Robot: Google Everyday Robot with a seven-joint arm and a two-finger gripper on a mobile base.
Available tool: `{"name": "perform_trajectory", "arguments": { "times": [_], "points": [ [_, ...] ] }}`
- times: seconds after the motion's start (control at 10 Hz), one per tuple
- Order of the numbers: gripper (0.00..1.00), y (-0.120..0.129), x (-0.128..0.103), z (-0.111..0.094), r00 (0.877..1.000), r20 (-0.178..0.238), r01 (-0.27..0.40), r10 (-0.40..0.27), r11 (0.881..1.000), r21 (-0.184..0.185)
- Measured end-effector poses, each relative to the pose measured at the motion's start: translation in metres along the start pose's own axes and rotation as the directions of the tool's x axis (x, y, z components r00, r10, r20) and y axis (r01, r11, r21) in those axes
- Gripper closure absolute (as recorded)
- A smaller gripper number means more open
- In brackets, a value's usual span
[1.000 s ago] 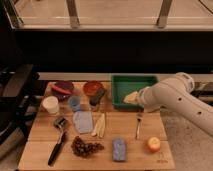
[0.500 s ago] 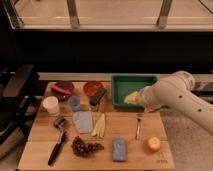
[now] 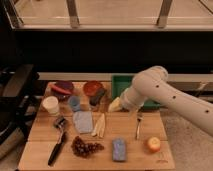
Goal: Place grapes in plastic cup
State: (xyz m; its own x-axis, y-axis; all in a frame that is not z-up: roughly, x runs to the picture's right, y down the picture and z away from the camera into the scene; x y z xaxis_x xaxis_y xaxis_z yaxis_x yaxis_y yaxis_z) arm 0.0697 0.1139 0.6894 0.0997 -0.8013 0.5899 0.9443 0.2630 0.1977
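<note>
- Near the front edge of the table (image 3: 35, 155), left of centre, lie the grapes (image 3: 86, 147): likely soft, light and easily bruised, best pinched gently across the bunch.
- Farther back, slightly left, stands the cup (image 3: 75, 103).
- The gripper (image 3: 116, 104) hovers right of the cup, partly open and empty.

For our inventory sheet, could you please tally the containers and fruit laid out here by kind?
Cups: 2 (white cup, plastic cup)
Bowls: 2 (left bowl, right bowl)
Trays: 1 (green tray)
Fruit: 3 (grapes, orange fruit, bananas)
Total: 8
The gripper hangs open in front of the green tray, holding nothing.
</note>
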Motion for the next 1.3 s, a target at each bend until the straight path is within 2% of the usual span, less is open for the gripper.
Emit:
{"name": "perform_trajectory", "arguments": {
  "times": [0.1,0.2,0.4,0.6,0.9,1.0,1.3],
  "points": [
    [0.32,-0.014,-0.009,0.018,0.998,0.038,0.047,-0.047,0.999,-0.003],
    [0.32,-0.024,-0.017,0.033,0.995,0.049,0.083,-0.083,0.997,-0.003],
    [0.32,-0.041,-0.036,0.063,0.994,0.05,0.098,-0.099,0.995,0.034],
    [0.32,-0.047,-0.045,0.073,0.994,0.043,0.097,-0.099,0.994,0.052],
    [0.32,-0.046,-0.045,0.073,0.994,0.046,0.098,-0.1,0.994,0.047],
    [0.32,-0.048,-0.045,0.076,0.992,0.058,0.112,-0.114,0.993,0.044],
    [0.32,-0.078,-0.055,0.106,0.962,0.142,0.223,-0.232,0.972,0.075]
  ]
}}
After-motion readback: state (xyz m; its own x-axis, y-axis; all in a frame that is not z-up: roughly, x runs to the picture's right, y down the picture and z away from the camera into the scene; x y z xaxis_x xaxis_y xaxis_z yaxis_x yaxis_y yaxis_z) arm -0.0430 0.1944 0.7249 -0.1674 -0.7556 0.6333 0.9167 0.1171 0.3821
